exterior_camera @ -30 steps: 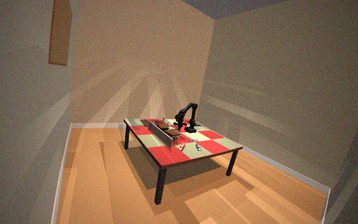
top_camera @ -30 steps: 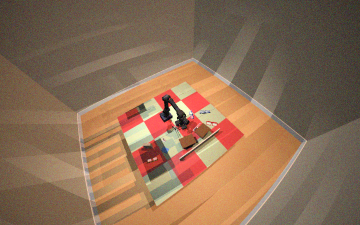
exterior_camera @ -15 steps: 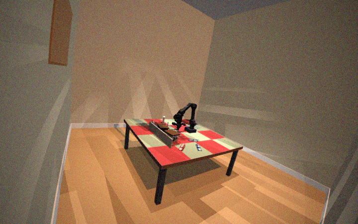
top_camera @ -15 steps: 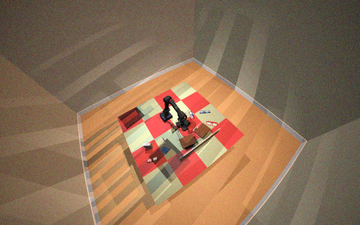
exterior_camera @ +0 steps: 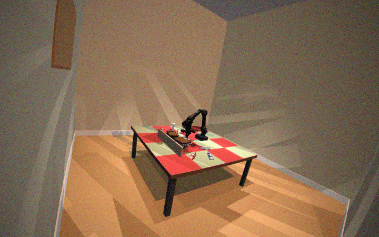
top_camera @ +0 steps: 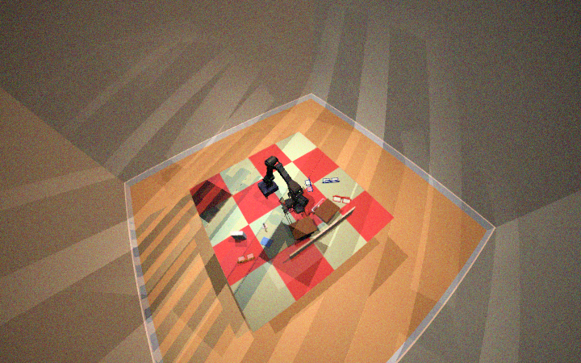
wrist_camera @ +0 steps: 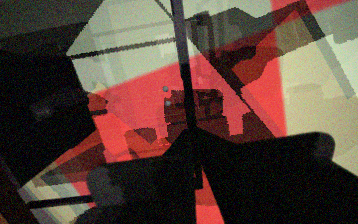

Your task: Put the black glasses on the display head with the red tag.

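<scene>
My gripper (top_camera: 287, 206) (exterior_camera: 187, 134) (wrist_camera: 191, 133) is shut on the black glasses (wrist_camera: 185, 60), a thin dark bar running up from the fingertips in the wrist view. Thin black frame lines also show beside the fingers in the top view. The gripper is above the table, close to the two display heads, which look like brown-topped blocks. One head (top_camera: 303, 227) (exterior_camera: 172, 134) is nearer the blue square; the other head (top_camera: 327, 210) (exterior_camera: 182, 140) is nearer the red glasses. Their faces and ears are hidden or too small, and I cannot tell which has the red tag.
A long upright board (top_camera: 322, 233) (exterior_camera: 169, 142) stands behind the heads. Red glasses (top_camera: 341, 199) (exterior_camera: 192, 156) and blue glasses (top_camera: 330, 180) (exterior_camera: 210, 156) lie to one side. A white block (top_camera: 238, 235) (exterior_camera: 173, 126), a blue square (top_camera: 265, 241) and orange glasses (top_camera: 245, 258) are on the other.
</scene>
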